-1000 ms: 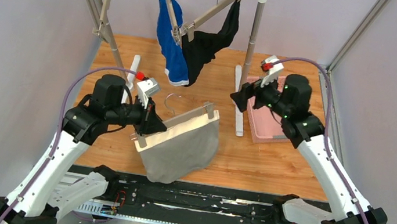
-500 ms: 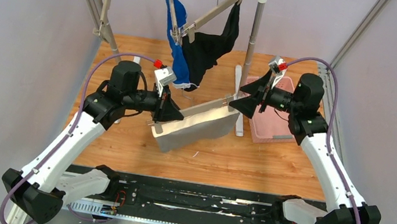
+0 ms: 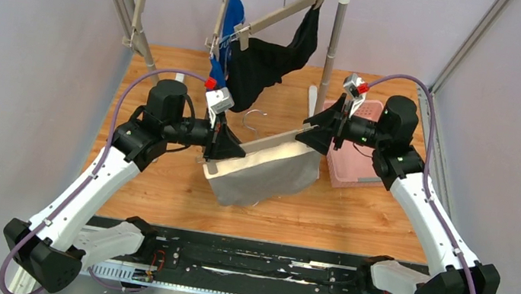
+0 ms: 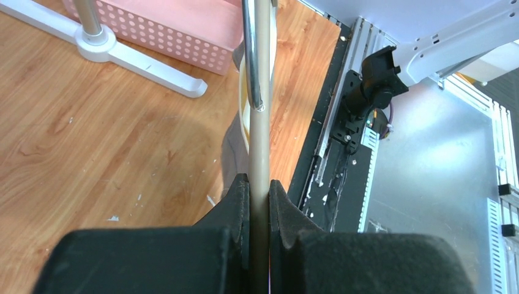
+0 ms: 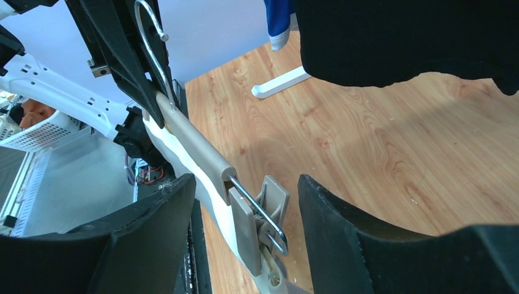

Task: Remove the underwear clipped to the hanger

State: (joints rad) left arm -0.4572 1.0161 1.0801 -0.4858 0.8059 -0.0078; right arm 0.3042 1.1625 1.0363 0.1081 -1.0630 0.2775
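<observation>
Lab test cell: plain partition walls (image 3: pixel 18 44), metal frame struts (image 3: pixel 466 49), arm mounting rail (image 3: pixel 248 264).

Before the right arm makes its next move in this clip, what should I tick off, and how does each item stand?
1. Hold: left gripper shut on the hanger, ok.
2. Aim: end clip sits between the right gripper jaws, ok.
3. Squeeze: jaws pressing that clip, not ok; a gap shows on both sides.
4. Release: grey underwear off the hanger, not ok; its waistband is in the clip.
5. Drop spot: pink basket beside the right arm, ok.
</observation>
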